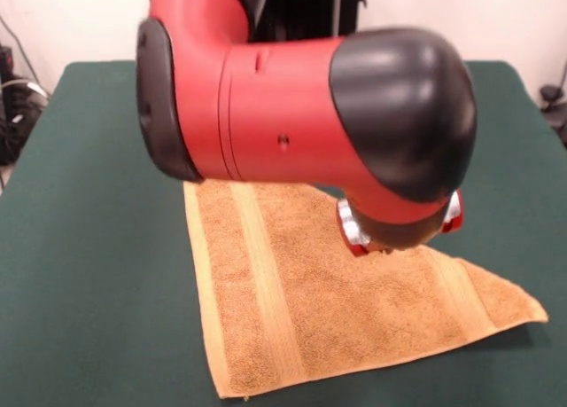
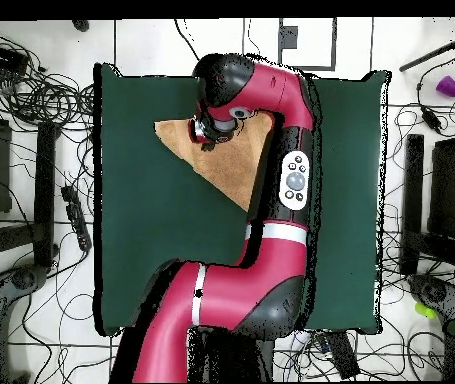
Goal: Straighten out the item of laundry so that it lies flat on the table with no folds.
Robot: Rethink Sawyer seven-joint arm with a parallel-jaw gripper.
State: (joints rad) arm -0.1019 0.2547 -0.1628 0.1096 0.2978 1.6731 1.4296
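A small orange-yellow terry towel point(image 1: 328, 296) with smoother woven bands lies on the dark green felt-like surface point(image 1: 89, 274), towards the edge nearest the front camera, one end running out to a point so its outline is not a full rectangle. The red and black arm's gripper point(image 1: 390, 238) is held above the towel. Whether the jaws are apart or together, I cannot tell, since the wrist hides them.

red arm point(image 1: 292, 114) low, bent; pincer point(image 1: 397, 238) downward
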